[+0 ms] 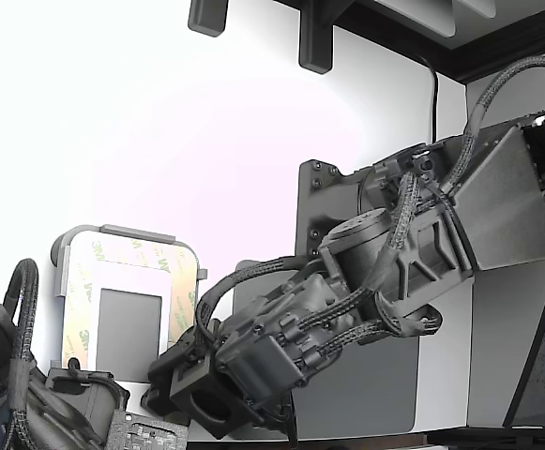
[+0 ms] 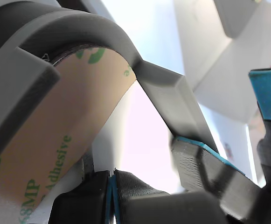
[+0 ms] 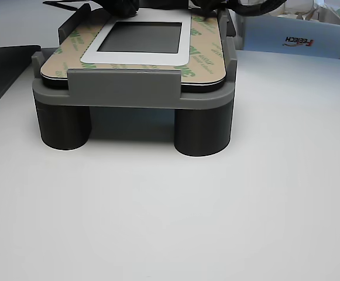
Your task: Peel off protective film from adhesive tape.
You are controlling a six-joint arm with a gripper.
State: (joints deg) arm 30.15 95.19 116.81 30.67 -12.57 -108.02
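The protective film (image 3: 205, 55), tan with green 3M print, lies flat as a border inside the grey tray (image 3: 134, 93) on the counter (image 3: 216, 222). Thin and floppy, it likely tears easily; a corner near the tray's rim suits pinching. The claw (image 2: 228, 135) is spread beside that rim, holding nothing.

A large, flat, dark grey pad with rounded corners (image 1: 366, 394) lay on the white tabletop (image 3: 216, 222) toward the exterior view's right. In the other view, a white box printed with red and black lettering (image 3: 292, 40) stood near the table's far right edge. Two short dark cylindrical feet (image 3: 203, 130) rested on the tabletop.
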